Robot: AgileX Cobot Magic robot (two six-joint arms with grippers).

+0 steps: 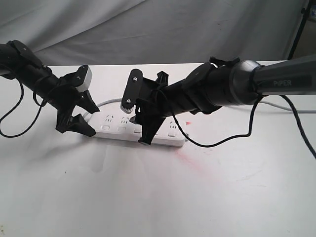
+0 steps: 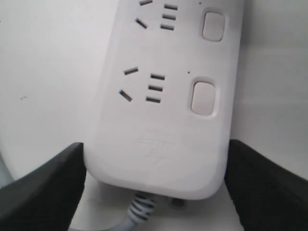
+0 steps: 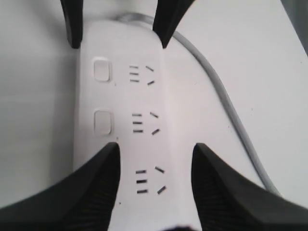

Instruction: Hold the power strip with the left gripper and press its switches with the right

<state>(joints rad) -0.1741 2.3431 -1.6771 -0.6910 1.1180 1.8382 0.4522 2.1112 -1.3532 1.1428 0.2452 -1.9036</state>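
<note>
Right gripper (image 3: 155,147) first: it's partly open, hanging over the middle of the power strip (image 1: 111,123). One finger (image 3: 91,192) is right over the row of switches (image 3: 102,121), with two switches showing beyond it. The other finger is over the far side of the socket row. From the outside camera the tip comes down over the strip's near edge. I honestly can't tell if it's actually pushing a button, just resting there or not touching at all, since the finger covers that spot.

Left gripper (image 2: 155,146) has the cord end of the strip between its fingers (image 2: 43,192), one on each long side. They look like they're touching the plastic on both sides, so I'd call that a grip. The grey cord (image 2: 137,211) comes out of that end between the two fingers and curls away behind the strip.

The strip itself lies flat on a white table (image 1: 148,197), lengthwise between the two arms, sockets up. There's a faint reddish smudge (image 1: 192,158) on the table just in front of the strip's free end. A black cable (image 1: 222,143) droops from the right arm onto the table. Behind it all hangs a wrinkled grey cloth (image 1: 148,24).
</note>
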